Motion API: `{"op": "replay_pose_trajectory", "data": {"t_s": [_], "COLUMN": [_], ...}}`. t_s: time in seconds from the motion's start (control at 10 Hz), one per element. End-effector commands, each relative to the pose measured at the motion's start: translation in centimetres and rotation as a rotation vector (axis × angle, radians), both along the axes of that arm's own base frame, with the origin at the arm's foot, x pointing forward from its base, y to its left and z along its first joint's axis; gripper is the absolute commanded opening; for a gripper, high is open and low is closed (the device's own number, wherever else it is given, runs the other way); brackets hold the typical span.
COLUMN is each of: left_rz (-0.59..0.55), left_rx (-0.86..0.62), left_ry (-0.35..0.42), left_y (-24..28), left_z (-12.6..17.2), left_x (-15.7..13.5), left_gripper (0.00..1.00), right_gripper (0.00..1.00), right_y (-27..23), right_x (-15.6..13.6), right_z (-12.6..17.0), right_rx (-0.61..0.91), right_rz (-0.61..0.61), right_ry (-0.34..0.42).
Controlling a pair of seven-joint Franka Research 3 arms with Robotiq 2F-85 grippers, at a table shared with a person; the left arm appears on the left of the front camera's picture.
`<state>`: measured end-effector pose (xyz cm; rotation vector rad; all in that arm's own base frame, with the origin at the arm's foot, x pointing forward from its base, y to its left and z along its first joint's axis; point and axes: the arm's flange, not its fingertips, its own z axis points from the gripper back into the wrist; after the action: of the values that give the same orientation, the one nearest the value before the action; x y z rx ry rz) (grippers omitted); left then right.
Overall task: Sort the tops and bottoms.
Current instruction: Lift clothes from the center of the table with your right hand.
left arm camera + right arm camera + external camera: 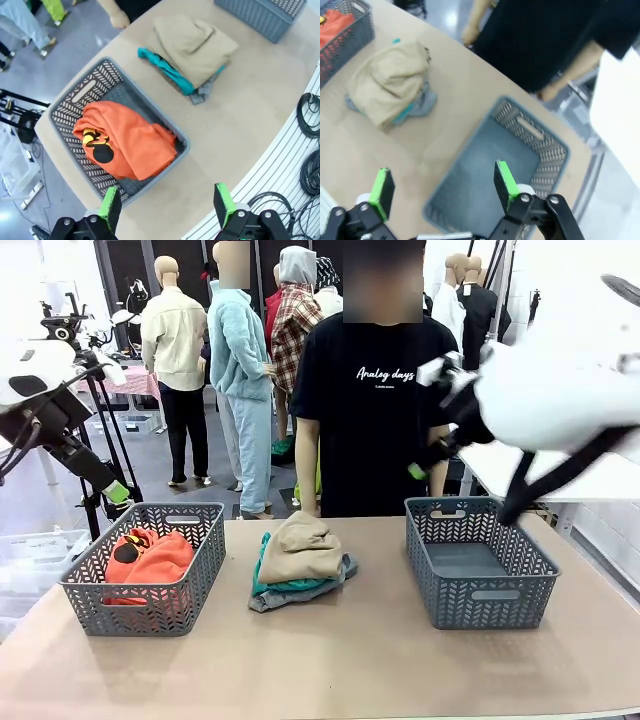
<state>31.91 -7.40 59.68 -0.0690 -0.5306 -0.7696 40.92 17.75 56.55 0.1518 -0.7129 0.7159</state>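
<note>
The tabletop carries two baskets; the left arm hangs above the left basket, jaws spread wide and holding nothing; the right arm hangs above the bare right basket, jaws likewise apart; the orange garment lies in the left basket; between the baskets, closer to the left one, the tan garment tops the teal garment and grey garment; the left arm looks slightly nearer.

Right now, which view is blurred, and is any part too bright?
Right wrist view: soft all over, the tan-beige garment and the near basket lack crisp edges. Left wrist view: sharp, the orange-red garment shows its print clearly. Front view: the white right arm is washed out.
</note>
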Motion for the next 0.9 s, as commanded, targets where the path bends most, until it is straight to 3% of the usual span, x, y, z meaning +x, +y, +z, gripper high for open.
{"op": "replay_pose_trajectory", "data": {"t_s": [0.0,0.2,0.4,0.6,0.8], "left_rz": [0.006,0.006,0.006,0.006,0.006], "left_rx": [-0.016,-0.016,-0.016,-0.016,-0.016], "left_ry": [-0.002,-0.002,-0.002,-0.002,-0.002], "left_y": [0.1,0.1,0.1,0.1,0.1], "left_z": [0.0,0.0,0.0,0.0,0.0], "left_x": [-0.1,-0.1,-0.1,-0.1,-0.1], "left_gripper": [0.96,0.96,0.96,0.96,0.96], "right_gripper": [1.0,1.0,1.0,1.0,1.0], "right_y": [4.2,11.5,17.4,20.4,21.6], "right_x": [6.0,11.0,14.4,17.2,18.6], "right_z": [1.0,-0.9,-5.7,-10.1,-12.7], "right_rx": [-0.033,-0.134,-0.289,-0.373,-0.402], "right_rz": [0.165,0.278,0.329,0.307,0.311], "right_ry": [0.077,0.176,0.228,0.284,0.314]}}
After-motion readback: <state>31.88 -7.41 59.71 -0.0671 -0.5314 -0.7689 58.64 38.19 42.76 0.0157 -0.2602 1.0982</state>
